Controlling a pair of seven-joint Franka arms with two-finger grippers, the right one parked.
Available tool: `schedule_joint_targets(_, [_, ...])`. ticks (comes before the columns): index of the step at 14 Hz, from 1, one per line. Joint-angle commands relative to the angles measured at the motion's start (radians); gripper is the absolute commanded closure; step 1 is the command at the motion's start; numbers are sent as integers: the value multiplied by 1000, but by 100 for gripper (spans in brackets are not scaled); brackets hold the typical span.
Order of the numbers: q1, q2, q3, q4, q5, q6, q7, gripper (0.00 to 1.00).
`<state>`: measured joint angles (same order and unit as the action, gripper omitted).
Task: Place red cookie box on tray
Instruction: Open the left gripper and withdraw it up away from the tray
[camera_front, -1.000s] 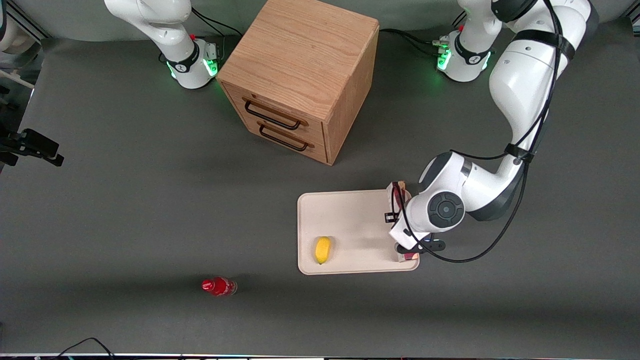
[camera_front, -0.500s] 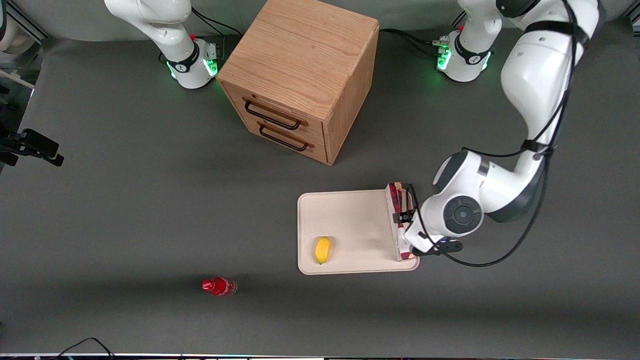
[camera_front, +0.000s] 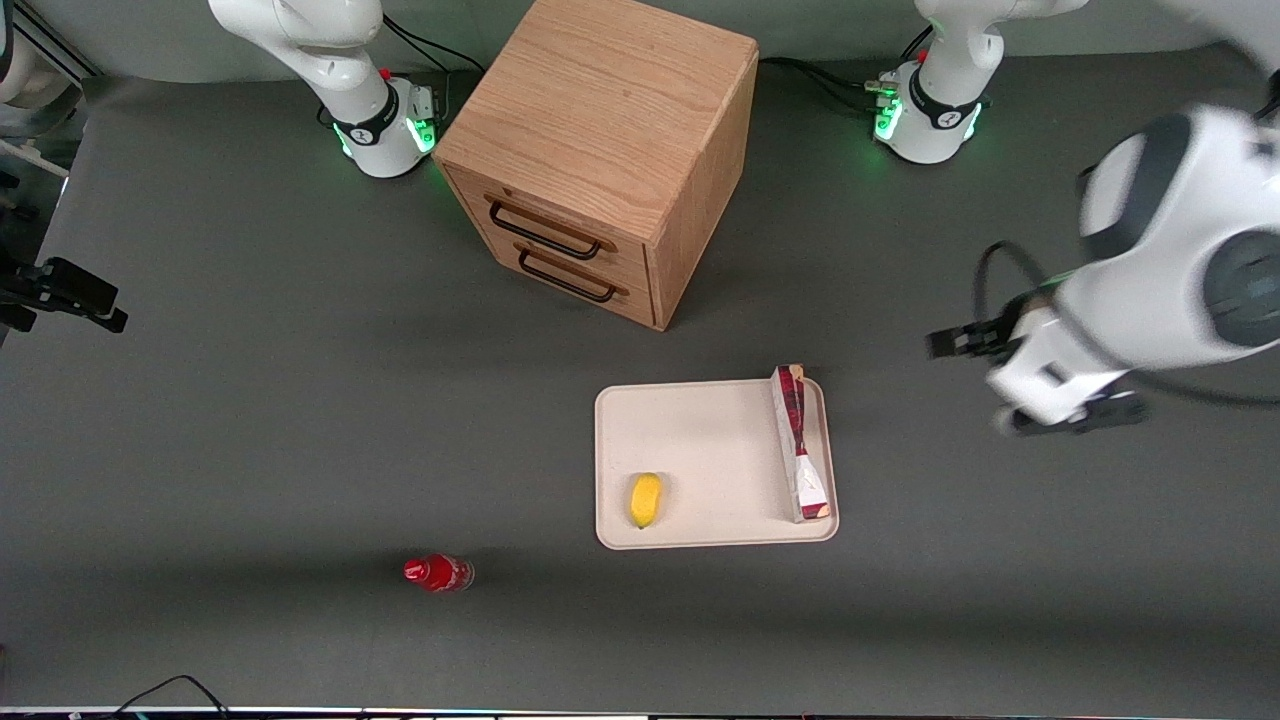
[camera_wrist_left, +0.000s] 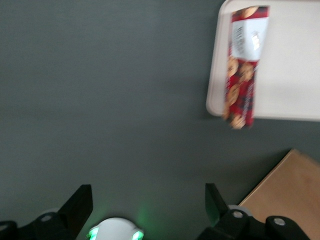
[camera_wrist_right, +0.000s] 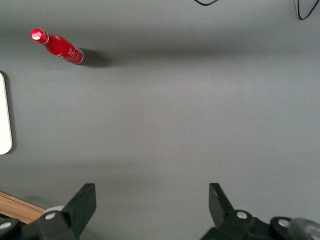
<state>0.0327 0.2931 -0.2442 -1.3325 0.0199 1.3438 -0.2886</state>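
With our gripper (camera_wrist_left: 145, 210) spread wide, holding nothing, above bare table toward the working arm's end, the red cookie box (camera_front: 802, 445) lies along the tray's (camera_front: 700, 440) short edge nearest that arm; we judge it light, stiff but crushable cardboard, best pinched across its narrow middle.

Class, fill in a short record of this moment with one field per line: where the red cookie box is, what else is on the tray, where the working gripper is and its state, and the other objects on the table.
red cookie box: lying on the tray, along its edge toward the working arm's end
also on tray: a yellow fruit, apart from the box
gripper: open, empty, off the tray toward the working arm's end of the table
drawer cabinet: farther from the front camera than the tray
red bottle: on the table, toward the parked arm's end
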Motion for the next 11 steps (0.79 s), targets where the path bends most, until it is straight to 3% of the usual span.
schedule_joint_targets(1, [-13, -148, 110, -129, -32, -47, 159, 0])
schedule_joint_targets(4, [-16, -384, 190, -408, -38, 6, 310, 0])
schedule_joint_targets(6, [-16, -486, 200, -502, -55, 26, 312, 0])
schedule_joint_targets(11, [-19, -418, 207, -348, -38, -46, 316, 0])
